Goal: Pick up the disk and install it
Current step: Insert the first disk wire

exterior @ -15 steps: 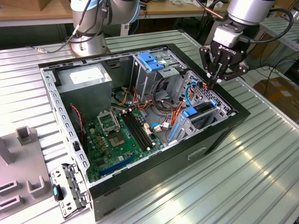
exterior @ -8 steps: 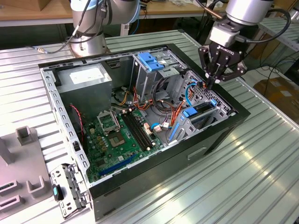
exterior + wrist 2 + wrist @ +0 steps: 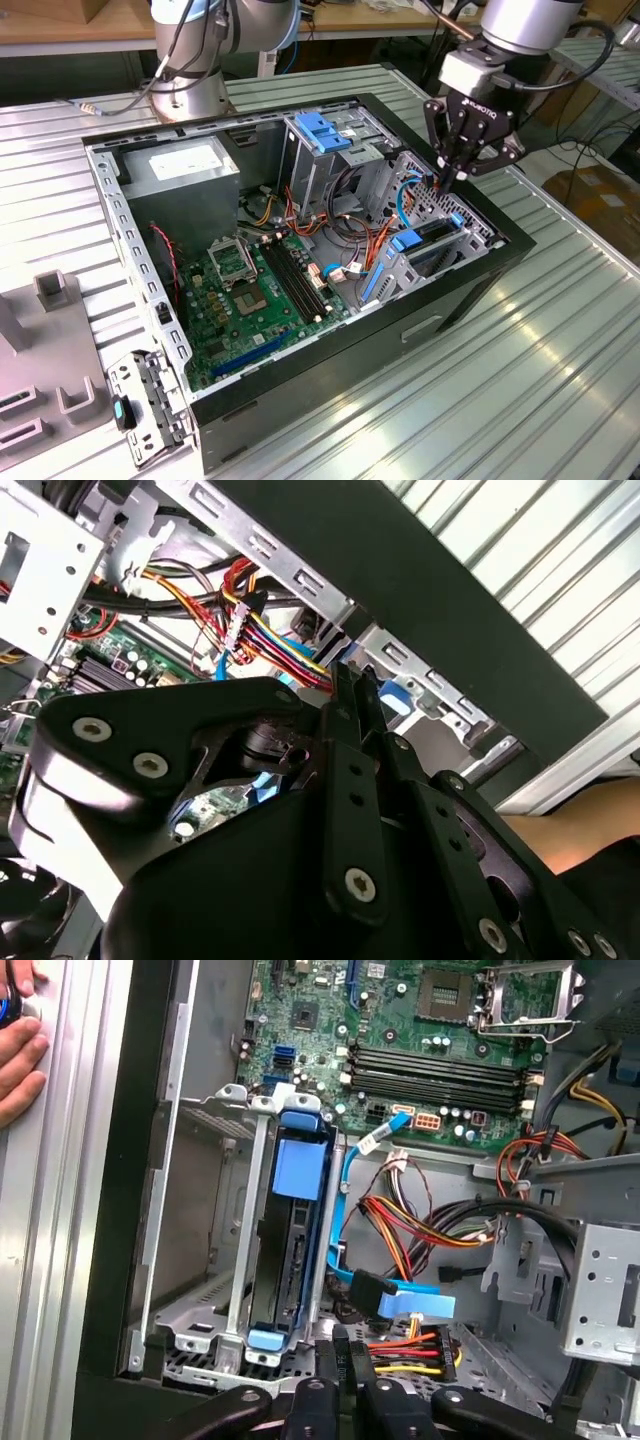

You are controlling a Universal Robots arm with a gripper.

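Observation:
The disk (image 3: 432, 238) sits on edge in the drive bay at the case's corner on the exterior view's right, its blue carrier tabs showing at both ends. In the first wrist view the disk (image 3: 296, 1250) stands slotted between the bay's metal rails, with one blue tab on each end. My gripper (image 3: 446, 182) hangs just above the bay, beside the disk's far end. Its black fingers (image 3: 346, 1358) are nearly closed and seem to hold something thin. In the second wrist view the fingers (image 3: 352, 705) point down toward the coloured power wires beside the bay.
The open computer case (image 3: 470, 290) lies on a ribbed metal table. Inside it are a motherboard (image 3: 250, 290), a grey power-supply box (image 3: 185, 165), a tall cage with a blue handle (image 3: 322, 130) and loose cables with a blue connector (image 3: 412, 1303). A person's hand (image 3: 15, 1055) rests outside the case.

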